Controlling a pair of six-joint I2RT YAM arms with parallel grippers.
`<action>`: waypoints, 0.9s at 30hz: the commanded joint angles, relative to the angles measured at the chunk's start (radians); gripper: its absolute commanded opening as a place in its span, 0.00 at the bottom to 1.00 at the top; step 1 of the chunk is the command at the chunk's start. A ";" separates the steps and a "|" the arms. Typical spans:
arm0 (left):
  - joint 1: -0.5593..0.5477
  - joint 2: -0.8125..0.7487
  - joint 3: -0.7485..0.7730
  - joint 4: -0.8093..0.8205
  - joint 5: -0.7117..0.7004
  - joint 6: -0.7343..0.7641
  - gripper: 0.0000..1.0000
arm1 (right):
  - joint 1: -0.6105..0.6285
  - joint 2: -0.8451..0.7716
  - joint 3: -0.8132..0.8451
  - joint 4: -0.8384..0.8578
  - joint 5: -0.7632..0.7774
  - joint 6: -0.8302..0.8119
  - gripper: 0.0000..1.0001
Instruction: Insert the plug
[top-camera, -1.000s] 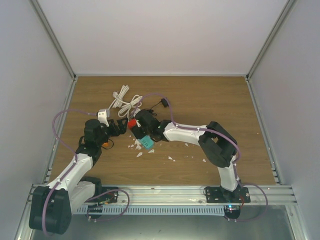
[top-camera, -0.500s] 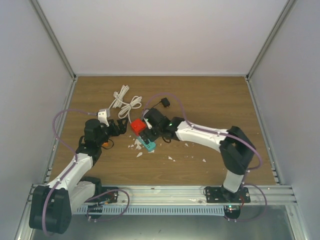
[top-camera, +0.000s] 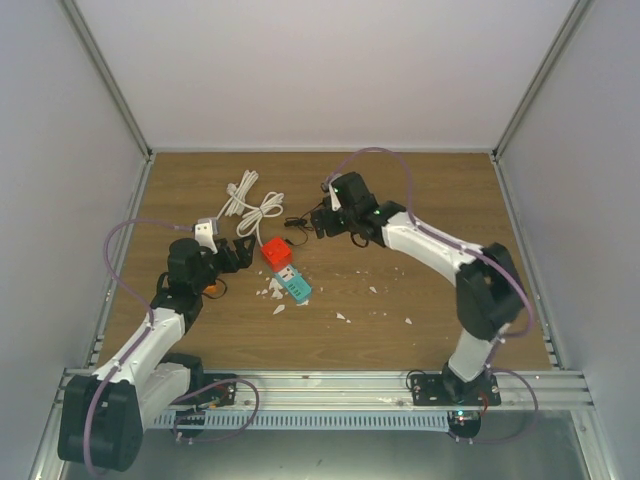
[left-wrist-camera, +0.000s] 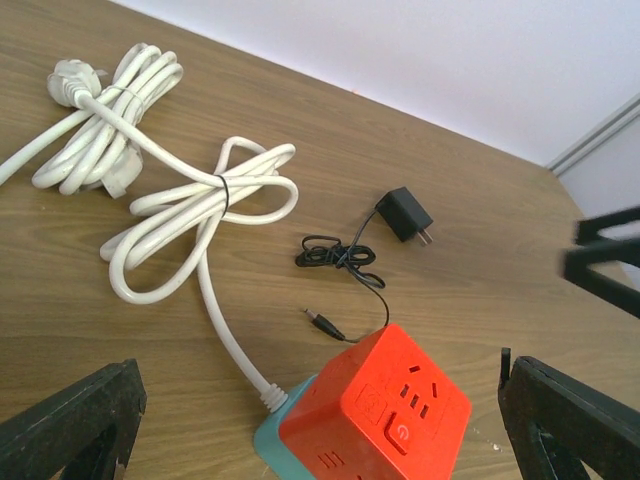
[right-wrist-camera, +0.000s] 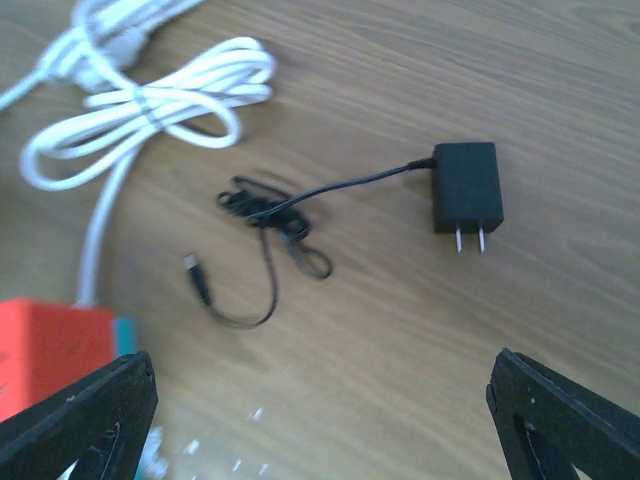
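The red cube socket (left-wrist-camera: 385, 425) stands on its teal base (left-wrist-camera: 268, 440), socket face up, between my open left gripper's (left-wrist-camera: 320, 440) fingers. It also shows in the top view (top-camera: 274, 251). The black plug adapter (right-wrist-camera: 466, 187) lies flat on the wood, prongs toward the camera, with its thin black cable (right-wrist-camera: 270, 215) coiled to its left. My right gripper (right-wrist-camera: 320, 420) hovers above it, open and empty. The adapter also shows in the left wrist view (left-wrist-camera: 405, 213). In the top view the right gripper (top-camera: 322, 222) hides it.
A bundled white cord (top-camera: 250, 205) runs from the socket's base toward the back left. White chips (top-camera: 275, 295) lie scattered in front of the socket. Grey walls enclose the wooden table (top-camera: 420, 190) on three sides.
My right gripper has left the red socket and moved back and to the right, over the adapter. The socket sits slightly shifted. The left arm has not moved.
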 joint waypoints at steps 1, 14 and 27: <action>0.009 -0.021 0.020 0.033 0.007 0.001 0.99 | -0.046 0.194 0.135 -0.030 0.067 -0.016 0.88; 0.009 -0.057 -0.010 0.049 0.001 -0.006 0.99 | -0.139 0.521 0.414 -0.024 0.033 -0.045 0.66; 0.007 -0.052 -0.010 0.051 -0.001 -0.006 0.99 | -0.184 0.627 0.453 -0.054 -0.015 -0.088 0.51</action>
